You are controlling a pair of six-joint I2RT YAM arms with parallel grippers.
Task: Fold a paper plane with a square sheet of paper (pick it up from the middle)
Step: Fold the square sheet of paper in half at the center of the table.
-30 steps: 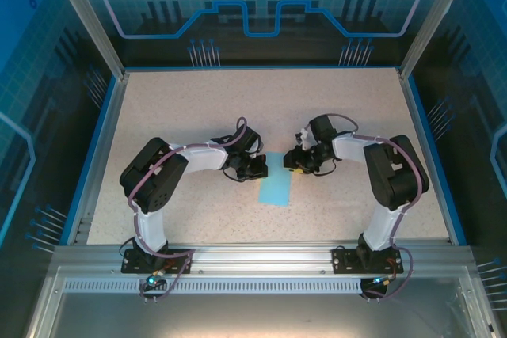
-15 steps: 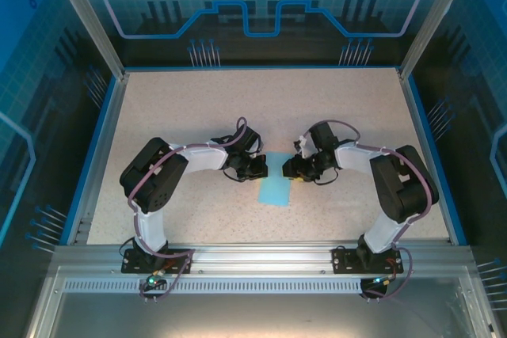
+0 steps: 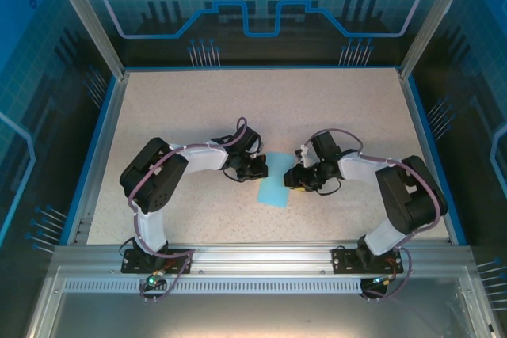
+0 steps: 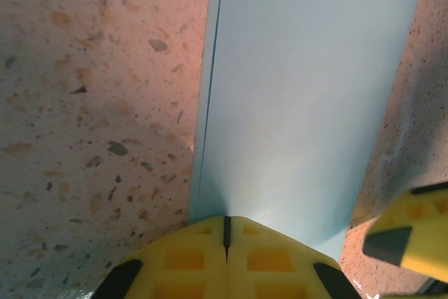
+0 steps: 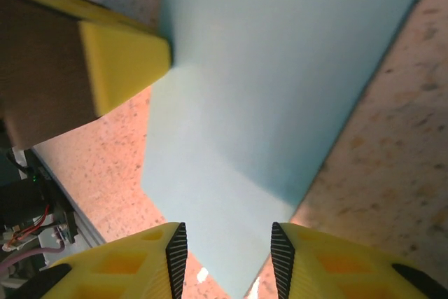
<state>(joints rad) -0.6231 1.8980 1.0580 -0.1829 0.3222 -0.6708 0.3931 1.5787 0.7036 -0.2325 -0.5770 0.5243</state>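
The square sheet of paper (image 3: 275, 189), folded narrow at mid-table (image 3: 198, 108) with bare surface around, is half hidden by the wrists, the left gripper (image 4: 226, 232) closed at its edge and the right gripper (image 5: 227, 250) held partly apart astride a corner.

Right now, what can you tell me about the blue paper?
The blue paper is thin, plain and light blue, lying flat on the speckled table between the two arms. It looks folded in half into a narrow strip: two layers show along one long edge. The shut left claw rests on a long edge, and the open right claw straddles a nearby corner.
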